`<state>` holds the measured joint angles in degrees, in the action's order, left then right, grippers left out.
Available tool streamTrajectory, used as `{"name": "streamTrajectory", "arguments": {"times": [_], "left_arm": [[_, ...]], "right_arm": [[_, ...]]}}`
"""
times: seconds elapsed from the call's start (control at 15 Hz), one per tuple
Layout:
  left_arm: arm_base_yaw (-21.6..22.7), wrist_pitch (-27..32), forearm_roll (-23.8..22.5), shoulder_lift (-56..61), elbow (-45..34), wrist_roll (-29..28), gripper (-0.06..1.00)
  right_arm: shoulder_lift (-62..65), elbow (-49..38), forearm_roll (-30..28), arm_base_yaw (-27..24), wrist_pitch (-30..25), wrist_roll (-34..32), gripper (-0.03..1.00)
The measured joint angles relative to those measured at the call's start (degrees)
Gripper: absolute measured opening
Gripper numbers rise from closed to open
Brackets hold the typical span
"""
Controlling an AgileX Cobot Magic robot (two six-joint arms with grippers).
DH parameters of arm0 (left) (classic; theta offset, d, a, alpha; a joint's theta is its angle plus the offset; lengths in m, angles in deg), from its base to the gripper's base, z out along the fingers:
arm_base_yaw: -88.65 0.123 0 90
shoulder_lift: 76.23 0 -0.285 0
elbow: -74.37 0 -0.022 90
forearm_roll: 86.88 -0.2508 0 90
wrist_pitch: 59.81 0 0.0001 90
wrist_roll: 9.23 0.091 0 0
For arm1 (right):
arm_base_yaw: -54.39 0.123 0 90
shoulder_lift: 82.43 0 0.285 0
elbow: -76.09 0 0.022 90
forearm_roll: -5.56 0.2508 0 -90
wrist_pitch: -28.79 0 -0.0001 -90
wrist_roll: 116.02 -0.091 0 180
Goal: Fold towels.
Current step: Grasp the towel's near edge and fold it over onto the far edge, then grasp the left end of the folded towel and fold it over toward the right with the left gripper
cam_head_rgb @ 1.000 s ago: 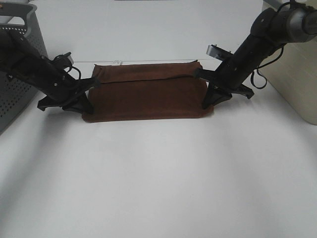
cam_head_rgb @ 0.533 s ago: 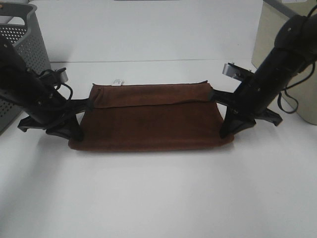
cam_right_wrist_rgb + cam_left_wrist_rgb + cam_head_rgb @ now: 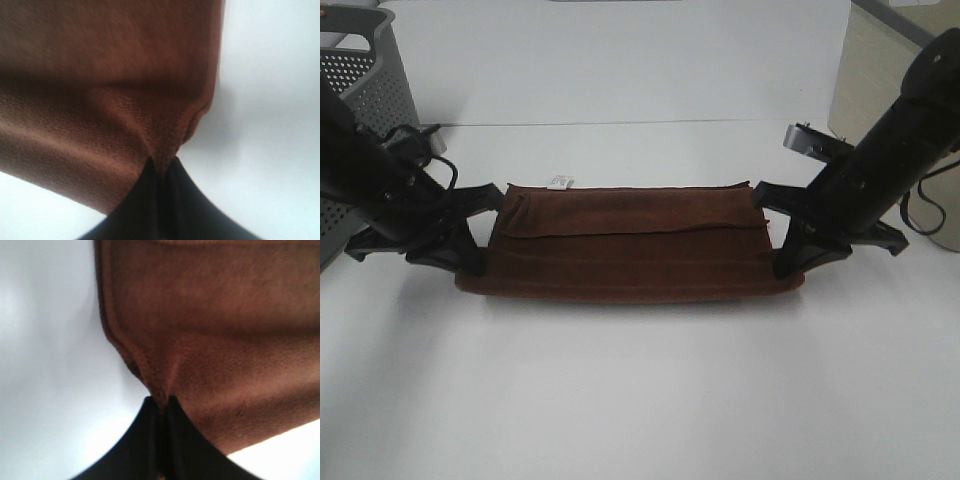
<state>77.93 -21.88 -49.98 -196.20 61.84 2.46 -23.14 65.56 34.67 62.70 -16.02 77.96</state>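
The dark reddish-brown towel (image 3: 630,250) lies folded on the white table, stretched between my two grippers, with a small white tag (image 3: 560,182) at its far left corner. My left gripper (image 3: 470,255) is shut on the towel's left edge; the left wrist view shows its jaws pinching the hem (image 3: 159,402). My right gripper (image 3: 785,262) is shut on the towel's right edge, seen pinched in the right wrist view (image 3: 162,167). The near fold of the towel hangs slightly raised between the grippers.
A grey perforated basket (image 3: 375,75) stands at the far left. A beige bin (image 3: 880,80) stands at the far right. The white table (image 3: 640,400) stretches in front of the towel.
Both grippers have moved toward the near side and spread wider, dragging the towel with them. The towel now looks longer and narrower, pulled taut.
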Motion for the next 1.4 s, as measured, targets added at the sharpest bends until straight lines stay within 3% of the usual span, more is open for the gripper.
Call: {"name": "streamTrajectory", "arguments": {"times": [0.4, 0.67, 0.8, 0.93, 1.0, 1.13, 1.4], "left_arm": [[0.17, -1.09, -6.76, -6.36, 16.96, -9.63, 0.0], [0.17, -8.42, -7.45, -12.89, 20.23, -10.89, 0.01], [0.17, -9.4, -7.45, -14.32, 20.45, -10.89, 0.08], [0.17, -9.4, -7.45, -14.5, 20.57, -10.89, 0.34], [0.17, -9.34, -7.51, -14.5, 20.68, -10.89, 0.54], [0.17, -9.11, -8.02, -14.5, 20.68, -10.89, 0.75], [0.17, -9.0, -8.48, -14.73, 20.68, -10.89, 0.74]], "right_arm": [[-6.7, 17.59, -0.52, 0.0, -1.49, -0.11, 0.0], [-13.75, 22.57, -0.63, 0.0, 1.66, -0.11, 0.0], [-14.61, 22.57, -0.57, 0.0, 2.52, -0.11, 0.03], [-14.61, 22.69, -0.29, 0.0, 2.58, -0.11, 0.28], [-14.61, 22.75, 0.0, 0.0, 1.95, -0.11, 0.5], [-14.21, 22.75, 0.06, 0.0, 1.32, -0.11, 0.76], [-12.03, 22.75, -0.06, 0.0, 1.26, -0.11, 0.85]]}}
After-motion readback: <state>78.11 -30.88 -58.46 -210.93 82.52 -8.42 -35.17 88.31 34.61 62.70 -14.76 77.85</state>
